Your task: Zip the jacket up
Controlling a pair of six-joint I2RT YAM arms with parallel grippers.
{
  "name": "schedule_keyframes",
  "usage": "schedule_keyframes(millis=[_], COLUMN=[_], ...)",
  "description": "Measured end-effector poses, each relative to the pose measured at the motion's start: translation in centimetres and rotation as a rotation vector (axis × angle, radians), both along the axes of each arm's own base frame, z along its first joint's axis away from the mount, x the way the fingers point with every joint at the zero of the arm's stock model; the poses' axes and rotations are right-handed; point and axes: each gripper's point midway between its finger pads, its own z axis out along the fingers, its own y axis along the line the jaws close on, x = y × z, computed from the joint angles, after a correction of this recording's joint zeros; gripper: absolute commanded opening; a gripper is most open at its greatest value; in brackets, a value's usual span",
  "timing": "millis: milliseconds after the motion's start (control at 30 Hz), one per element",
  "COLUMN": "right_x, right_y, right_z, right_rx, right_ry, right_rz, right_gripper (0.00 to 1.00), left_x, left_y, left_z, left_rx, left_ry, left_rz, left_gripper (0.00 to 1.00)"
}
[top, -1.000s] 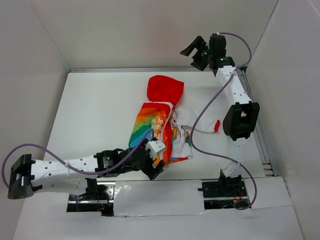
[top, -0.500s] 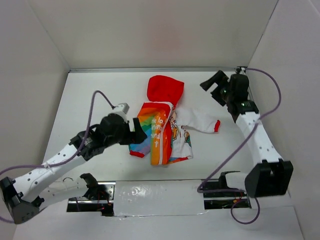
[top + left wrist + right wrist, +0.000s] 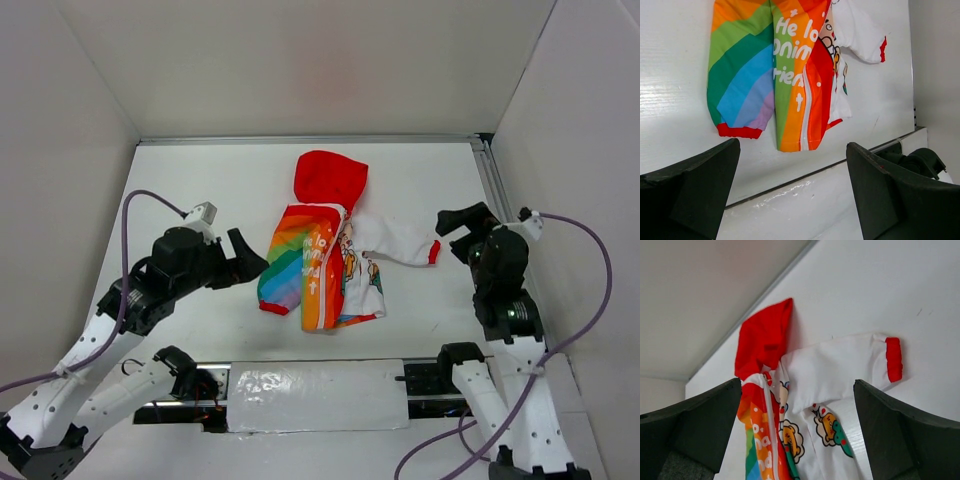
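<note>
Rainbow jacket (image 3: 300, 265) lay open, apparently unzipped.
Left gripper (image 3: 248, 262) and right gripper (image 3: 452, 232) flanked it, released; next needed: grasping the zipper (image 3: 771, 415) at its base.

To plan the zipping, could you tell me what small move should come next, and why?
Probably lower the left gripper onto the bottom hem of the jacket to pin it: the front lies unzipped, and this and the right gripper are open, touching nothing.
</note>
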Motion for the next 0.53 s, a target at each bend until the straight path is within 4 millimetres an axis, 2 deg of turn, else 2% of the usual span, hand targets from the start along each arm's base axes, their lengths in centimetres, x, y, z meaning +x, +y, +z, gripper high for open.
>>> schedule_keyframes(millis=[133, 200, 533], right_x=[-1.6, -1.9, -0.5], right_y=[-0.8, -0.9, -0.5], right_z=[2.1, 2.5, -0.6], right_rx=[-0.007, -0.007, -0.029], right_ry=[-0.088, -0.105, 0.017], right_rz=[-0.038, -0.045, -0.015], right_gripper=[1.0, 1.0, 1.0], left_x=[-0.5, -0.7, -0.6], left_y=[-0.5, -0.7, -0.8], left_z=[-0.2, -0.4, -1.3], left_rx=[0.004, 0.013, 0.025], left_ry=[0.007, 0.013, 0.043], left_rz=[-0.028, -0.037, -0.021], left_gripper=[0.99, 0.99, 0.99])
